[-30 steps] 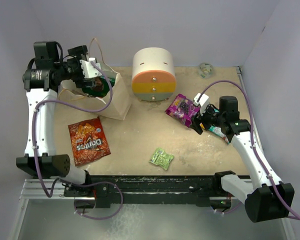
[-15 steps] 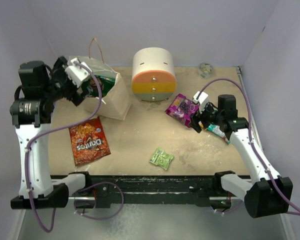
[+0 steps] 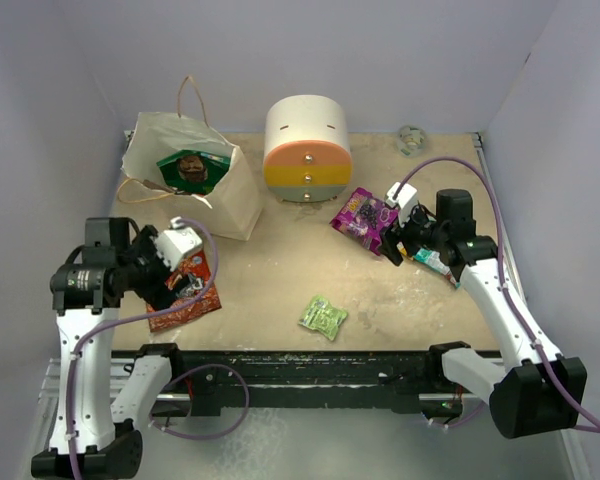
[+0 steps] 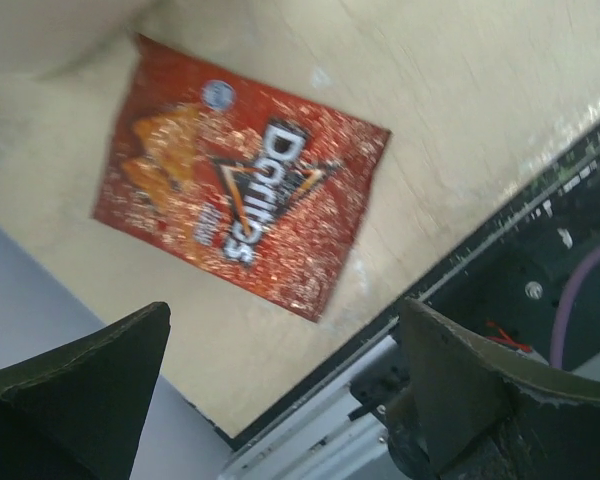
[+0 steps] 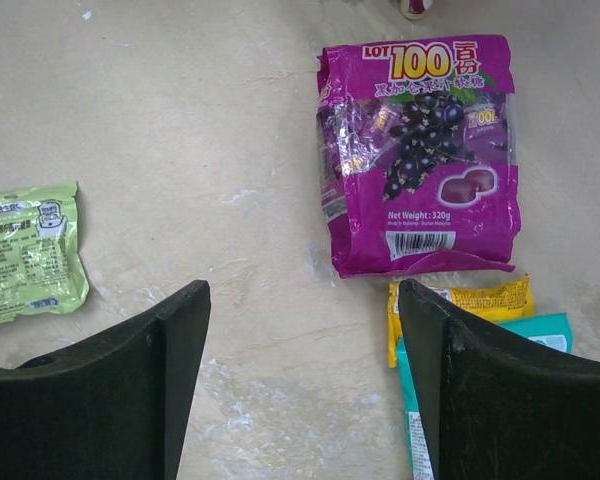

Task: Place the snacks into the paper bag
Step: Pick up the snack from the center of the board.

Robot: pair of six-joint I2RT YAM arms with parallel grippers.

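The cream paper bag (image 3: pixel 230 205) stands open at the back left with a green packet (image 3: pixel 192 168) inside. My left gripper (image 3: pixel 168 280) (image 4: pixel 280 310) hangs open above the red Doritos packet (image 3: pixel 183 310) (image 4: pixel 240 190), which lies flat at the front left, and holds nothing. My right gripper (image 3: pixel 395 245) (image 5: pixel 302 290) is open and empty over bare table. Beyond it lies the purple packet (image 3: pixel 365 215) (image 5: pixel 420 150). An orange packet (image 5: pixel 460 300) and a teal packet (image 3: pixel 435 262) (image 5: pixel 480 400) lie by its right finger. A lime-green packet (image 3: pixel 323 316) (image 5: pixel 25 255) lies at the front centre.
A round white container with pastel drawers (image 3: pixel 307 148) stands at the back centre. A small crumpled object (image 3: pixel 412 138) sits in the back right corner. The black rail (image 3: pixel 300 365) (image 4: pixel 540 230) runs along the table's front edge, and walls close in the left, back and right.
My left arm has swung away from the paper bag toward the front, now over the Doritos packet; the green packet stays in the bag. The right gripper has barely moved.
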